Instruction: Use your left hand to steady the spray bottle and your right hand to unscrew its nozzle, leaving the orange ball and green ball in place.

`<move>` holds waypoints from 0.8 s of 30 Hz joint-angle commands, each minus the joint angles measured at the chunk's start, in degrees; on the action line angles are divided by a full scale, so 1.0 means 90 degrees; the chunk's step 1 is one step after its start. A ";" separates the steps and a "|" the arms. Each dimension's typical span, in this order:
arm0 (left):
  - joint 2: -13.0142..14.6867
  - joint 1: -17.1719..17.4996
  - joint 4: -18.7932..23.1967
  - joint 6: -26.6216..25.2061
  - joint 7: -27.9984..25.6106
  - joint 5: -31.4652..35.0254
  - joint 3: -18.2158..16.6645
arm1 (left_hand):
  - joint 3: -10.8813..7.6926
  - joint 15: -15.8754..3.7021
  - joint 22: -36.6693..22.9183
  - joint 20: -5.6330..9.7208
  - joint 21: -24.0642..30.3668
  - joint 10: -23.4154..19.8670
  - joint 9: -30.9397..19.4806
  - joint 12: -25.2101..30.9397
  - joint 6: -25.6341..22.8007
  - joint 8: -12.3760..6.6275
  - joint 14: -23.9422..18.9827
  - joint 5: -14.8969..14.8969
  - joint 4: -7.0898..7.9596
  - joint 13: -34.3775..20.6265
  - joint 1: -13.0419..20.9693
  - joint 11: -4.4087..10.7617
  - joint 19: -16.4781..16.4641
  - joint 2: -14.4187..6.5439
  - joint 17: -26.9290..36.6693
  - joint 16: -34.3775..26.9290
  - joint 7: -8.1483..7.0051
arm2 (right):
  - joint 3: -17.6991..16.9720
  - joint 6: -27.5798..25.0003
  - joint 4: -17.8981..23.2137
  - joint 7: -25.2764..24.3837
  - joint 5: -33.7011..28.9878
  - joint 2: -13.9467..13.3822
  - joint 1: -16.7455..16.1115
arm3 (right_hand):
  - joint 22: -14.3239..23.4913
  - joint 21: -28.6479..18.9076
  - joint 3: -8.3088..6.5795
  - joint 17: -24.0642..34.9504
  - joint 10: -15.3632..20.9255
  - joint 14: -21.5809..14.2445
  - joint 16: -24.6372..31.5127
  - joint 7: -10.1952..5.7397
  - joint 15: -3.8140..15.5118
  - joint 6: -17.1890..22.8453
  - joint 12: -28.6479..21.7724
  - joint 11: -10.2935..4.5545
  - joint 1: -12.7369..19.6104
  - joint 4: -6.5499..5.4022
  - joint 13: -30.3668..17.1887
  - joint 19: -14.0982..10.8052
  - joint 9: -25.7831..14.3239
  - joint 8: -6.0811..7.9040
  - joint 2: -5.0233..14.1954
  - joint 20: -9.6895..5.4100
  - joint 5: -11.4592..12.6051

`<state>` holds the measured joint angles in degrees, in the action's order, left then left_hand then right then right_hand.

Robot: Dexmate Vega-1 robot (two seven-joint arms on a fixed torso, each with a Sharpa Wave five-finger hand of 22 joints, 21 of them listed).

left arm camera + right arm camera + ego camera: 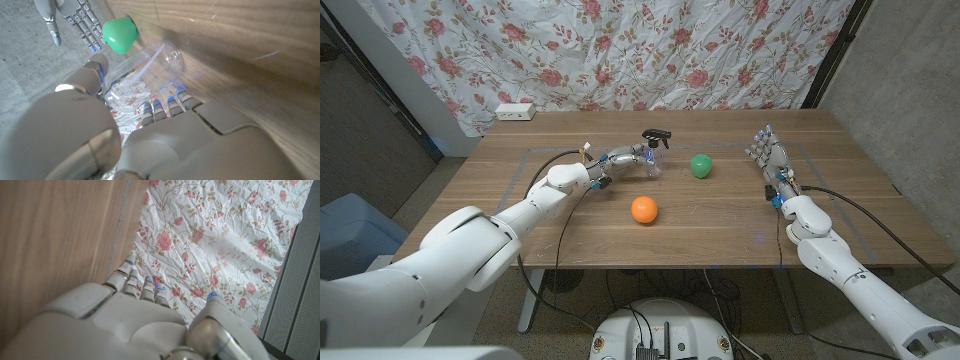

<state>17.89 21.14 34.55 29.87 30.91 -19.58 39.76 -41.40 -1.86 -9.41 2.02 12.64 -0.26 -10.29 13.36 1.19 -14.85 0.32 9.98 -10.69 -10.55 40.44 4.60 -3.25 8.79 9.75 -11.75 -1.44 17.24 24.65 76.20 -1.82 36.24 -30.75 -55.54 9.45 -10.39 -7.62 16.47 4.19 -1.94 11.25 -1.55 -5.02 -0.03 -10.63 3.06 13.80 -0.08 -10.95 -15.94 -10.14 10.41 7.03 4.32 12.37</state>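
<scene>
One hand is at work: the left hand point(620, 158) is open at the spray bottle point(653, 160), so steadying has yet to begin. Right of the bottle, past the green ball point(700, 165), the right hand point(768, 155) stands open, holding nothing; it must next reach the nozzle point(656, 137).

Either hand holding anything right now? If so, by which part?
The left hand holds nothing yet; it is open around the spray bottle's clear body, below the black nozzle. The right hand holds nothing; its fingers are apart.
</scene>
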 commanded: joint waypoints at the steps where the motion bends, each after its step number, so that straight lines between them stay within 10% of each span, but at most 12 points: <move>1: -0.0262 -0.0103 -0.0505 0.0283 -0.0111 -0.0011 -0.0015 | 0.0093 -0.0126 -0.0014 0.0376 0.0043 -0.0224 -0.0008 0.0057 -0.0082 -0.0019 -0.0344 -0.0005 -0.0005 -0.0029 0.0237 0.0057 -0.0373 0.0033 0.0008 -0.0036 0.0002 | -0.0042 0.0048 0.0044 -0.0056 0.0013 0.0004 -0.0088 | 0.0015 -0.0034 -0.0045 0.0009 -0.0022 -0.0004 0.0045 -0.0015 -0.0059 0.0013 -0.0050 -0.0005 -0.0057 -0.0014 -0.0001 -0.0047 0.0005 0.0023 -0.0026 0.0064 0.0026; 24: -0.0803 -0.0524 -0.1479 0.0153 -0.0428 0.0073 0.0118 | 0.0549 -0.0364 -0.0024 0.0407 -0.0111 -0.1399 -0.0123 0.0159 -0.1272 -0.0513 -0.1449 0.0016 -0.0002 -0.0092 0.1124 0.0337 -0.0989 0.0062 0.0018 -0.0010 -0.0082 | -0.0104 0.0023 0.0238 -0.0262 -0.0058 -0.0041 -0.0237 | 0.0016 -0.0038 -0.0079 -0.0026 -0.0013 -0.0025 0.0061 -0.0007 -0.0026 0.0029 -0.0057 -0.0020 -0.0067 0.0008 -0.0001 -0.0058 0.0004 0.0030 -0.0016 0.0057 0.0027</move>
<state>12.89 18.26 24.91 33.13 28.16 -19.20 40.00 -36.71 -2.25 -9.48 2.15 11.61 -12.09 -11.08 14.42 -9.47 -19.07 -11.89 9.95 -10.74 -11.09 49.62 7.69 -11.29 9.36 9.75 -11.75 -2.25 16.50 25.05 77.73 -3.26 36.08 -31.02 -57.18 9.45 -10.39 -7.86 16.21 4.19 -1.94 11.47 -1.55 -5.02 -0.02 -10.63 3.06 13.05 0.16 -10.95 -16.36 -10.14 10.41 6.27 4.72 12.37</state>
